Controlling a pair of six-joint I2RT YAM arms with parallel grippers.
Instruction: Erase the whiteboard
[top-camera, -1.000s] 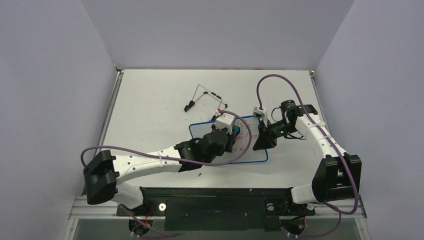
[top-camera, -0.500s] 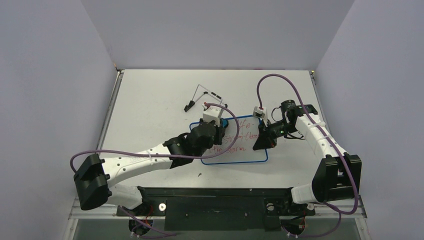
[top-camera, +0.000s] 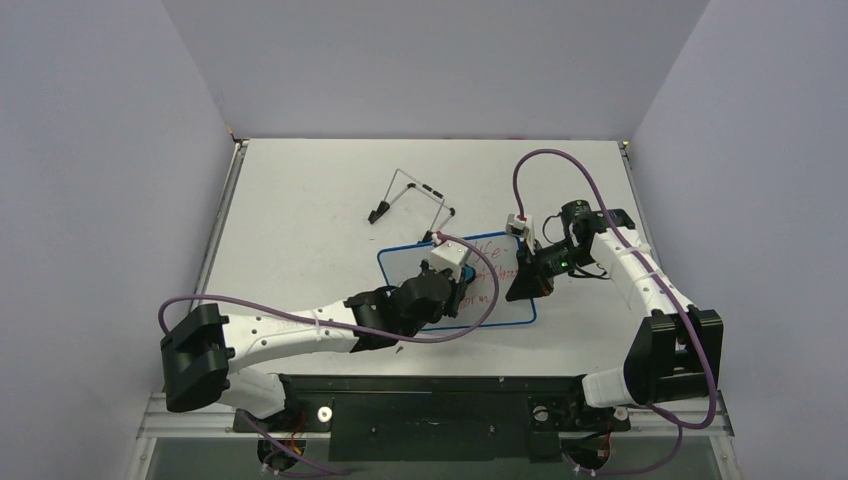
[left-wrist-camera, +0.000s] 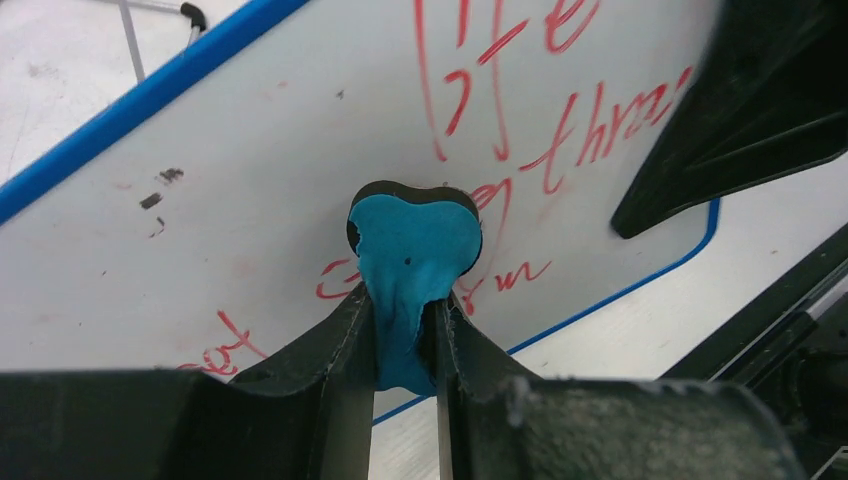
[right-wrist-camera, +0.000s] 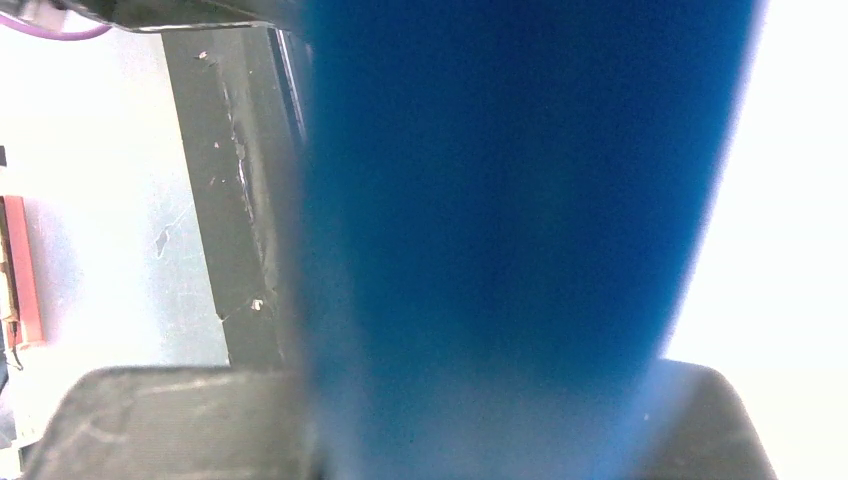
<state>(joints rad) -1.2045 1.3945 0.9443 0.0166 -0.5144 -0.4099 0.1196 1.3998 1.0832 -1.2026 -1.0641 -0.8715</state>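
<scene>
The whiteboard (top-camera: 400, 262) is held up off the table, blue-rimmed, with red handwriting (left-wrist-camera: 560, 140) across its right half. My left gripper (top-camera: 460, 287) hangs over the board's middle, shut on a blue eraser (left-wrist-camera: 413, 245) whose black base presses on the surface among the lower words. The board's left part (left-wrist-camera: 250, 180) shows only faint smudges. My right gripper (top-camera: 523, 278) is shut on the board's right edge. In the right wrist view the blue rim (right-wrist-camera: 500, 200) fills the frame as a blur between the fingers.
A black wire stand (top-camera: 410, 195) lies loose on the table behind the board. The left arm's purple cable (top-camera: 490, 290) loops over the board. Grey walls close in the table on three sides, and a black rail (top-camera: 430, 400) runs along the near edge.
My left gripper, holding the eraser, swept toward the board's far left, then came back toward the near middle. The right gripper and the board stayed where they were.
</scene>
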